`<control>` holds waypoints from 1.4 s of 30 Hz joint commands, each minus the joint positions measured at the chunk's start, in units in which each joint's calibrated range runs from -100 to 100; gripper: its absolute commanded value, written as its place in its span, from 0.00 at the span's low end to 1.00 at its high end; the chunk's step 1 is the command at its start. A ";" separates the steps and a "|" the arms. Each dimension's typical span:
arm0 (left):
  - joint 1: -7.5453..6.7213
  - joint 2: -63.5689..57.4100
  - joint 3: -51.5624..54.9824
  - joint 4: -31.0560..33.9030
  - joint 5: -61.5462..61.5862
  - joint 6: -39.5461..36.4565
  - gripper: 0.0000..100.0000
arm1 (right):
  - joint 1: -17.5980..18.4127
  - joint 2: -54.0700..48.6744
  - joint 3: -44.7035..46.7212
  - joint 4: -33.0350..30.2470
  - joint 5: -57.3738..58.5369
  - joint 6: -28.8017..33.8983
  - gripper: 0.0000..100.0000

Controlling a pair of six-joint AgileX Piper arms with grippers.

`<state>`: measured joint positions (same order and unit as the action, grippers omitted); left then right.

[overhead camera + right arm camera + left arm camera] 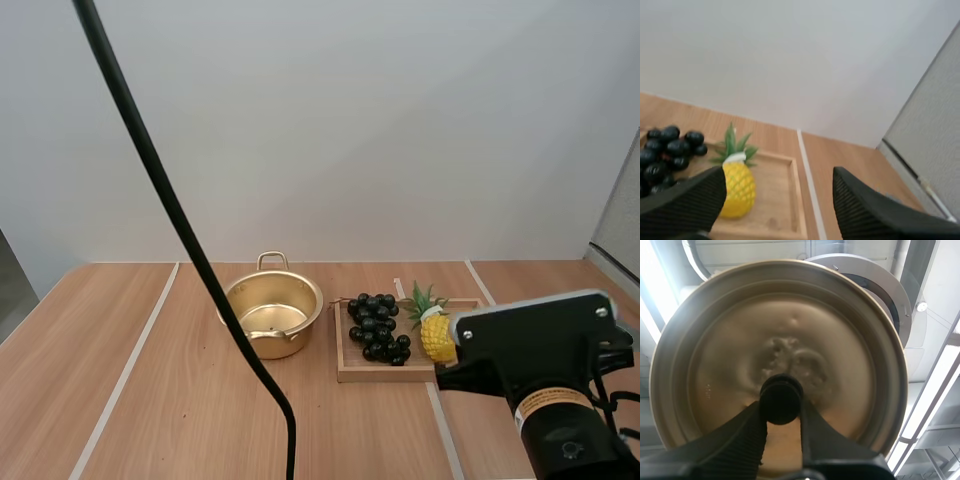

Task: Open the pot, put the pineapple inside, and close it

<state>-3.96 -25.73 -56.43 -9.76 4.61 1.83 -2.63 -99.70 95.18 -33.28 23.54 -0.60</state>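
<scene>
Lid [740,350] first: my left gripper [781,407] is clamped on its black knob [781,399], 1 ribbed finger pressed to each side of the knob. The lid's round gold face is turned squarely toward the left wrist camera.

In the high view, the wooden table [120,400] runs across the lower half of the frame. Just left of centre stands the pot [285,298] (gold, with a loop handle at its far rim), uncovered, its shiny inside open to the camera. Just to its right, near but not touching, lies the wooden tray [380,374]. A bunch of dark grapes [377,326] fills the tray's left half. The pineapple [435,332] is in the tray's right half, close beside the grapes, its green crown pointing toward the tray's far edge, so it is in the tray and not in the pot. Its right flank is hidden behind my right arm [535,340], whose black wrist block fills the lower right of the frame, in front of the tray's right end.

From the right wrist camera I see my right gripper [779,175] with its 2 black fingers standing wide apart, holding nothing. The pineapple [738,187] rests on the tray [782,200] just beside the finger on the grapes' side; whether that finger touches it I cannot tell. The grapes [667,147] are heaped beyond that same finger, and bare tray floor shows in the gap between the 2 fingers.
</scene>
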 commanded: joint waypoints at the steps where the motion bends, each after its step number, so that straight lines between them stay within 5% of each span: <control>1: -0.19 -0.32 0.24 -0.18 -0.44 0.21 0.00 | -0.19 0.00 -5.79 -0.39 -6.64 0.59 1.00; 8: -0.19 -0.32 0.24 -0.18 -0.44 0.21 0.00 | -0.19 13.32 -21.17 2.55 -6.29 0.59 1.00; 18: -0.19 -0.26 0.24 -0.18 -0.25 0.21 0.00 | -0.19 43.37 -35.50 14.37 29.90 0.26 1.00; 26: -0.19 -0.26 0.24 -0.18 -0.25 0.21 0.00 | -0.19 57.49 -35.50 14.51 30.35 -4.04 1.00; 42: -0.19 -0.26 0.24 -0.18 0.31 0.21 0.00 | -0.10 58.91 -35.50 22.71 17.80 -5.30 1.00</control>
<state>-3.96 -25.73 -56.43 -9.76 4.45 1.83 -2.63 -40.63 60.14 -11.28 44.20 -5.42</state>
